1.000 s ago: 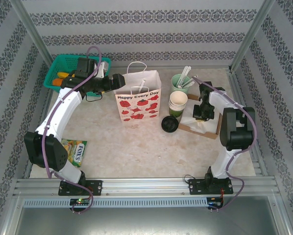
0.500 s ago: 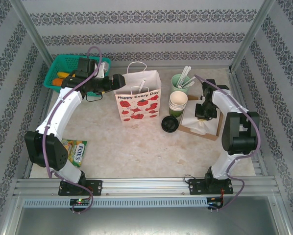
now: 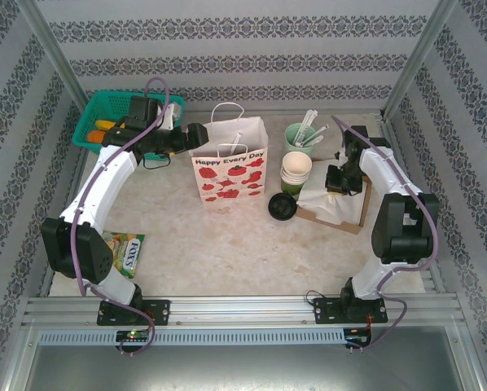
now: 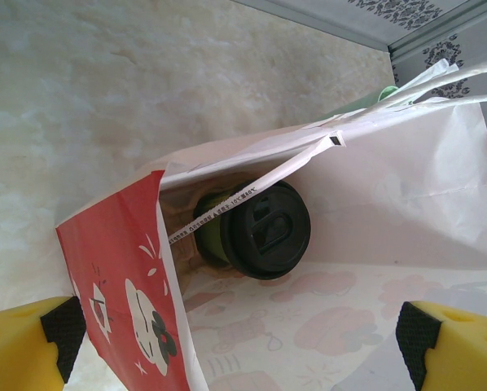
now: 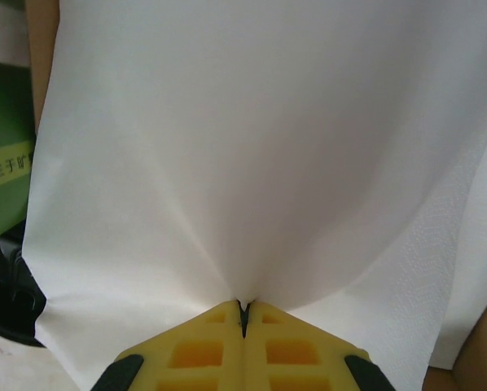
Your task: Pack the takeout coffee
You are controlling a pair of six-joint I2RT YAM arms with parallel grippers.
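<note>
One coffee (image 4: 256,230) sat deep in the bag (image 4: 406,187), its lid toward the left wrist camera (upright or tipped, we could not tell). A loose black lid lay on the table (image 3: 227,236), just beside the stack (image 3: 296,169). We judged such a cup light but soft-walled, its press-on lid smooth and liable to pop. We would therefore take it gently around the paper body below the rim and keep it upright against spills. The left gripper (image 4: 242,342) hung at the bag's mouth with its jaws spread to their widest and nothing between them. Whether a finger touched the bag's wall we could not tell. The right gripper (image 5: 243,314) was fully closed, pinching a fold of white napkin (image 5: 252,147) near that loose lid.
</note>
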